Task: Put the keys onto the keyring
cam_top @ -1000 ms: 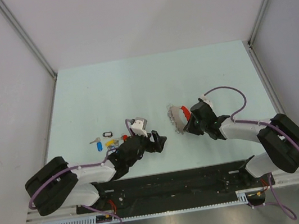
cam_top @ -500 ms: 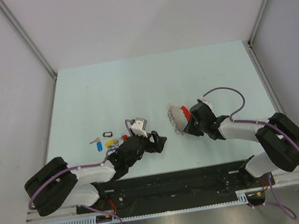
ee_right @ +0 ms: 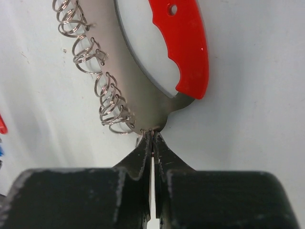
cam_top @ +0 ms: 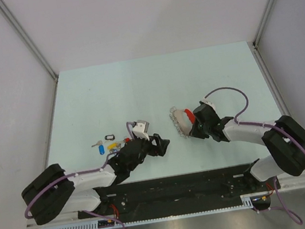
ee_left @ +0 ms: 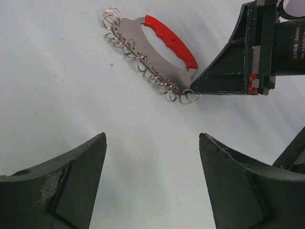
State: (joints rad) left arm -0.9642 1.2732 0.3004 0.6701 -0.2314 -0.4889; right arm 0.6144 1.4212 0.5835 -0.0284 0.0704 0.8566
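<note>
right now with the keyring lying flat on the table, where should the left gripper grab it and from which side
Probably the red band of the keyring, from above, one finger inside the loop and one outside. It looks the thickest part, the keyring lies flat, and this leaves the wire rings free. The right gripper, shut, touches the near corner.
</note>
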